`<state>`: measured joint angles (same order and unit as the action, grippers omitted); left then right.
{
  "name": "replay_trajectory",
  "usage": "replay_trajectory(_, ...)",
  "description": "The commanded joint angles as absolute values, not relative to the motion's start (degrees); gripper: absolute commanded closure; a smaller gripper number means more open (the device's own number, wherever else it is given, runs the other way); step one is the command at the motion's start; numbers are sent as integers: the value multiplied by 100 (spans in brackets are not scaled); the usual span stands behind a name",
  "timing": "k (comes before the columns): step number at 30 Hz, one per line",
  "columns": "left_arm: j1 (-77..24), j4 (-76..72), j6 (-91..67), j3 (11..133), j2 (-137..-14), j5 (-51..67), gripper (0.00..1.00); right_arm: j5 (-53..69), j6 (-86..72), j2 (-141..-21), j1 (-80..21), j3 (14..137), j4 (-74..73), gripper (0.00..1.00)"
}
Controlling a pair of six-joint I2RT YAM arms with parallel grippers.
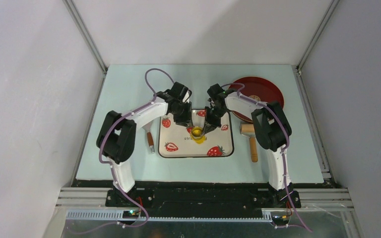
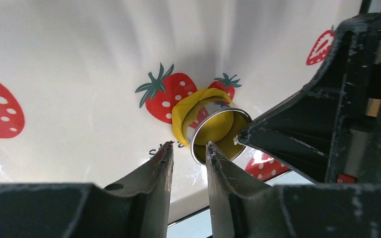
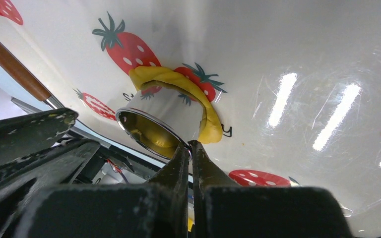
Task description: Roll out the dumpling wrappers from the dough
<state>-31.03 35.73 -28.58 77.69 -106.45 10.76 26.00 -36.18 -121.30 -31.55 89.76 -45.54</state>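
A small metal ring cutter (image 2: 213, 148) stands tilted on the strawberry-print tray (image 1: 178, 151), lifted off the yellow dough (image 2: 182, 115). That dough is a ring-shaped scrap (image 3: 206, 111) curling round the cutter's far side. Inside the cutter sits a round yellow disc, a dumpling wrapper (image 2: 219, 126). My right gripper (image 3: 189, 145) is shut on the cutter's rim (image 3: 144, 141). My left gripper (image 2: 190, 145) is open, its jaws apart at the cutter's near rim, neither fingertip (image 2: 210, 147) touching it. In the top view both grippers (image 1: 191, 128) (image 1: 205, 129) meet over the cutter (image 1: 197, 134).
A dark red plate (image 1: 258, 91) lies at the back right of the mat. A wooden roller with one long handle (image 1: 252, 144) lies right of the tray. A tool with a brown handle (image 1: 150, 139) lies left of the tray, its handle (image 3: 17, 72) also in the right wrist view.
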Motion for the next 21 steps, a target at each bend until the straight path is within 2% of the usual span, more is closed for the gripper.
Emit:
replay_trajectory(1,-3071,3601,-2926,7926,-10311,1204,65,2159,-3543,-12673,-3362,8780,-4755,100)
replay_trajectory(3,-3075,3597,-2886,7927,-10340,1284,65,2162,-3542,-12674,-3361,8780,-4756,100)
replay_trajectory(4,-3076,3600,-2880,7923,-10374,1345,66,2162,-3542,-11878,-3361,8780,-4751,100)
replay_trajectory(5,-3080,3598,-2853,7921,-10405,1367,66,2166,-3538,-12475,-3363,8785,-4747,100)
replay_trajectory(7,-3101,3601,-2785,7898,-10465,1420,69,2170,-3541,-12646,-3366,8789,-4731,100)
replay_trajectory(11,-3154,3601,-2688,7779,-10580,1437,75,2180,-3534,-12678,-3360,8798,-4728,100)
replay_trajectory(21,-3272,3596,-2666,7659,-10837,1399,80,2227,-3533,-12683,-3355,8796,-4695,100)
